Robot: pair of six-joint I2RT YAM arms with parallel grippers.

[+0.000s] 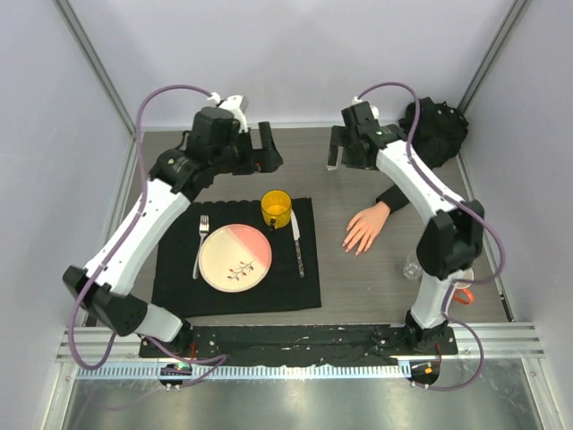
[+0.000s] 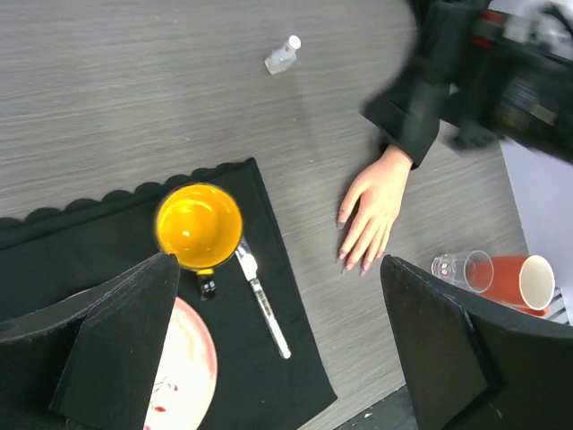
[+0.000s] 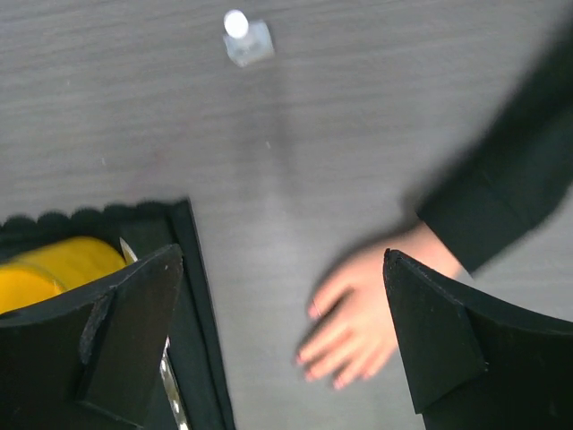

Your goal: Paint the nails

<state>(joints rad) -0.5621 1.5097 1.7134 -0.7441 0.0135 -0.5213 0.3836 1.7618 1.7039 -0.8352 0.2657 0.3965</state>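
Observation:
The pale mannequin hand point(image 1: 365, 227) lies palm down on the grey table, fingers spread toward the near edge, with a black sleeve point(image 1: 394, 195) running back right. Its tiny nails show at the fingertips in the left wrist view point(image 2: 354, 261) and, blurred, in the right wrist view point(image 3: 324, 367). A small clear bottle point(image 2: 282, 55) with a white cap stands farther back; it also shows in the right wrist view point(image 3: 243, 38). My left gripper point(image 1: 267, 148) is open and empty, high over the back of the table point(image 2: 282, 340). My right gripper point(image 1: 338, 148) is open and empty, above and behind the hand point(image 3: 282, 340).
A black placemat point(image 1: 179, 278) holds a pink plate point(image 1: 235, 257), a yellow mug point(image 1: 277, 209), a fork point(image 1: 200, 242) and a knife point(image 1: 297, 244). A clear glass point(image 1: 412, 267) and an orange cup point(image 1: 462, 294) stand near the right arm's base. A black cloth bundle point(image 1: 439, 125) lies back right.

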